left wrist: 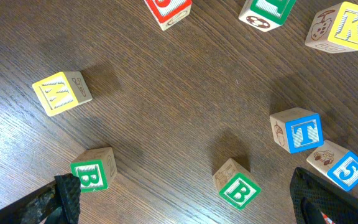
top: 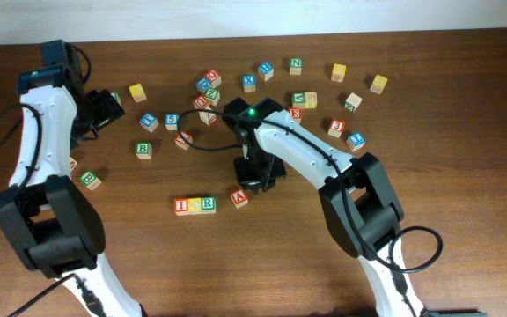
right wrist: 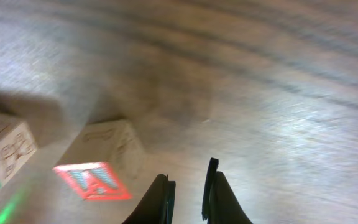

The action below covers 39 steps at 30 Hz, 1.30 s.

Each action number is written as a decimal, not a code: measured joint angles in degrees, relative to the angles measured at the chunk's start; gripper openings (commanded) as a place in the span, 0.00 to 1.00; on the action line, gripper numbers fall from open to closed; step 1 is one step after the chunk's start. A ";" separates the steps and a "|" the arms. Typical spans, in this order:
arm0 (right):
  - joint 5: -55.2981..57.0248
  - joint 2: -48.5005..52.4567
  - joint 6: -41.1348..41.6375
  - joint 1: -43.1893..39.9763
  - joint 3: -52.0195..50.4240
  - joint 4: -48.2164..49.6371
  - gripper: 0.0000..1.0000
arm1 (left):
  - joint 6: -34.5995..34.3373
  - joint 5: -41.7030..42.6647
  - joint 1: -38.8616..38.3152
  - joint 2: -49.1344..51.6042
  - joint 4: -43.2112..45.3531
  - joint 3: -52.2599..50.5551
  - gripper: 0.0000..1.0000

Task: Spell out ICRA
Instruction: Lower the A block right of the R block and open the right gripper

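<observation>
Three cubes already stand in a row near the front middle of the table [top: 465, 106]: the red "I" [top: 180, 207], the yellow block [top: 194, 206] and the green "R" [top: 208, 204], touching side by side. What is left, I judge, is the red "A" [top: 239, 198]. It lies just right of the row, apart from the "R" and turned askew. It is plain wood with a red printed face. My right gripper [right wrist: 188, 175] hovers just beside it, fingers nearly together on nothing. My left gripper [top: 104, 109] is far left, fingers wide apart.
</observation>
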 measured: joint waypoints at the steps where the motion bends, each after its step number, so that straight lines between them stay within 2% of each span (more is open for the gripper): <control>1: -0.46 0.00 0.02 0.37 0.00 0.02 0.10 | 0.00 0.00 0.00 0.00 0.00 0.00 0.99; 8: -1.88 0.00 0.02 3.98 0.00 0.66 0.10 | 0.00 0.00 0.00 0.00 -0.02 0.00 0.99; 12: -2.10 0.00 0.00 5.14 0.00 1.57 0.14 | 0.00 0.00 0.00 0.00 -0.02 0.00 0.99; 20: -2.29 0.00 0.02 5.22 0.00 1.81 0.18 | 0.00 0.00 0.00 0.00 0.00 0.00 0.99; 39: -2.32 0.00 0.00 5.22 0.00 2.62 0.19 | 0.00 0.00 0.00 0.00 0.00 0.00 0.99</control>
